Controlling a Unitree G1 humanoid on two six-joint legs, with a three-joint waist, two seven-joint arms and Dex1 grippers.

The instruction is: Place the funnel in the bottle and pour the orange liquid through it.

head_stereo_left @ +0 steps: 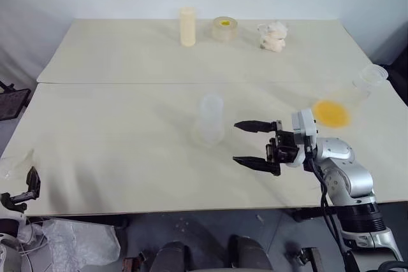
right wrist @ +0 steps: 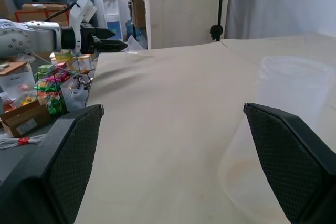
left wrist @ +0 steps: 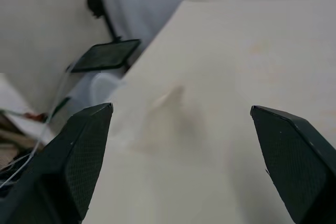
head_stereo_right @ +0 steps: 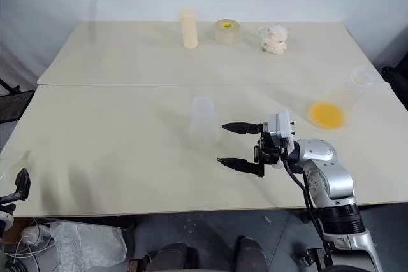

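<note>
Two task steps remain open, judged from the head views: the bottle [head_stereo_left: 211, 119] stands upright mid-table with nothing visible in its wide mouth, and the orange liquid [head_stereo_left: 331, 113] sits in the base of a clear conical flask [head_stereo_left: 357, 91] standing upright near the table's right edge, well apart from the bottle. The right gripper [head_stereo_left: 254, 145] hovers just beside the bottle on its right, jaws spread wide and empty. The left gripper [head_stereo_left: 29, 188] sits at the near left table edge, also released and holding nothing. The left wrist view shows a faint see-through shape, probably the funnel [left wrist: 167, 98], lying on the table [left wrist: 252, 51] between that gripper's fingers, not yet grasped. The right wrist view shows the bottle ahead, slightly off the line between the fingers.
</note>
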